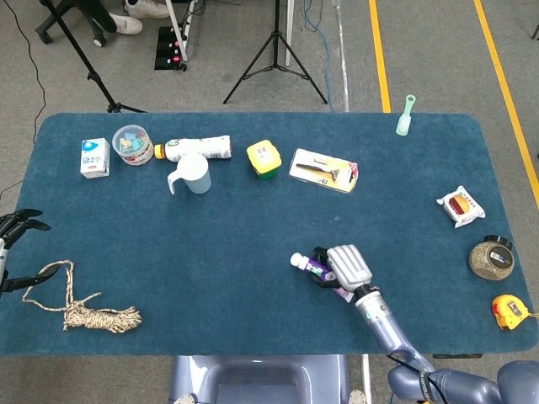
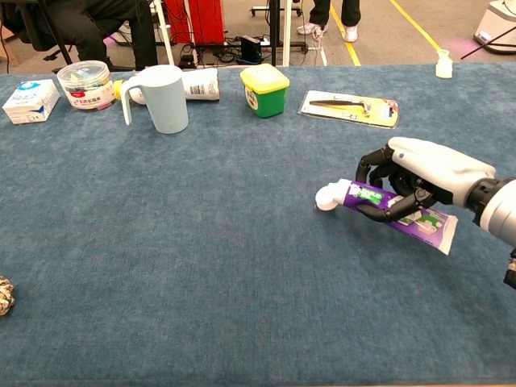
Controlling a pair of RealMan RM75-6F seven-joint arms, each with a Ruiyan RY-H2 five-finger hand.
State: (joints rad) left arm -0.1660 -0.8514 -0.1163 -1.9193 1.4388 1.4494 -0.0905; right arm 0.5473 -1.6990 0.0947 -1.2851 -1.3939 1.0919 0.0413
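Right hand [image 2: 419,181] grips a purple toothpaste tube [image 2: 387,211], fingers [image 2: 379,211] curled around its middle, white cap pointing to the robot's left. The tube is tilted, its cap end just clear of the blue table cloth [image 2: 201,266], near the front edge and right of centre. Left hand [image 1: 13,231] sits at the far left edge of the table, holding nothing, dark fingers spread, just beside a coiled rope [image 1: 80,307]. Pale blue mug [image 2: 161,98] and yellow-lidded tub [image 2: 264,89] stand well apart at the back.
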